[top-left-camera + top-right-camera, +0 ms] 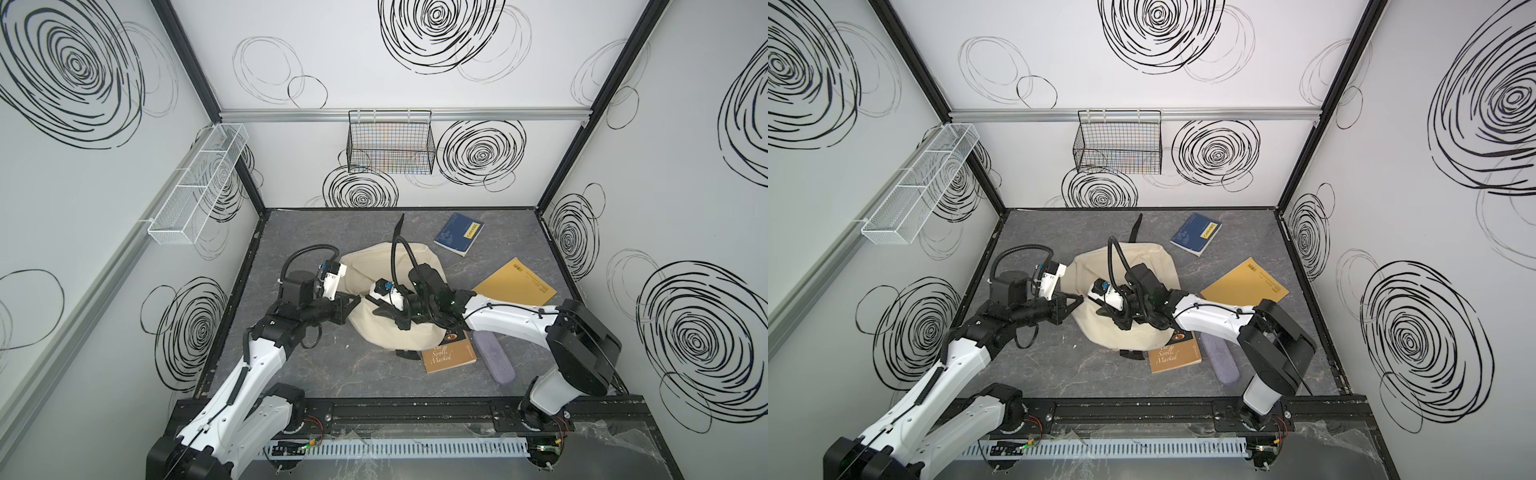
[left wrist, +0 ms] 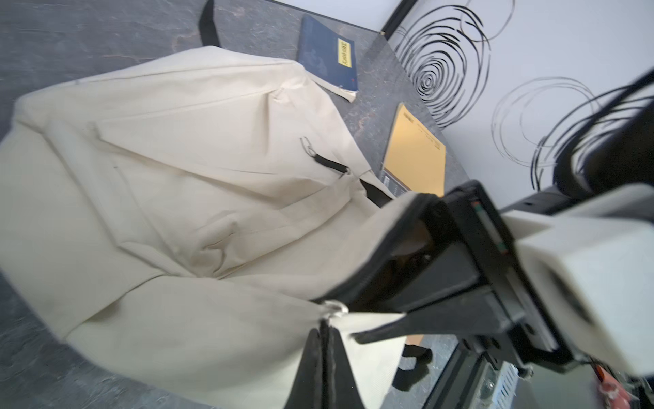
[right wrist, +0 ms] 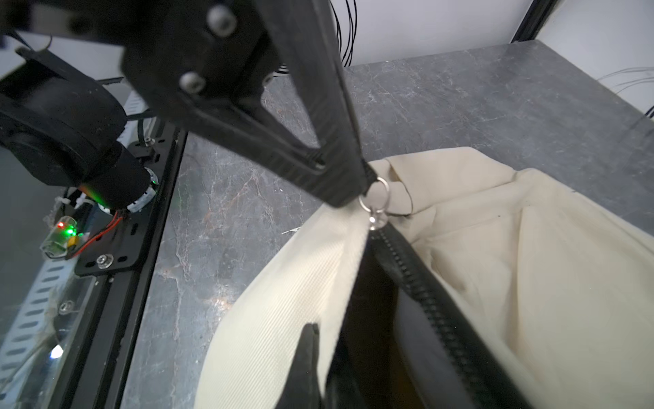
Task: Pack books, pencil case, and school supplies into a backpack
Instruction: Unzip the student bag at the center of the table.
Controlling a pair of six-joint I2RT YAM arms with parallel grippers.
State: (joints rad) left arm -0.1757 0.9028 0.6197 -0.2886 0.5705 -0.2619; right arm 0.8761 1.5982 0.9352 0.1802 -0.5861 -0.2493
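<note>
The backpack (image 1: 376, 266) lies in the middle of the table (image 1: 291, 374), with one black strap (image 1: 400, 226) pointing toward the far edge. Its black zip (image 3: 424, 294) stands open on the side facing the near edge, and the inside looks dark.

The left tool (image 3: 362, 182) reaches in from the table's left side. It is pinched closed on the zip pull, right at the metal ring (image 3: 388, 194) of the zip. The right tool (image 3: 323, 354) comes across from the right side. It is closed too, with the cream lip of the opening caught between its fingers, a little way along the zip from the ring.

The navy book (image 1: 459, 234) lies flat near the far edge, apart from the backpack. The yellow book (image 1: 515, 286) lies flat toward the right edge. The brown book (image 1: 449, 353) sits just beside the backpack on its near-right side, partly under the right arm. The pencil case (image 1: 494, 357) lies just beside that book, on the side toward the right edge, its far end hidden under the same arm.
</note>
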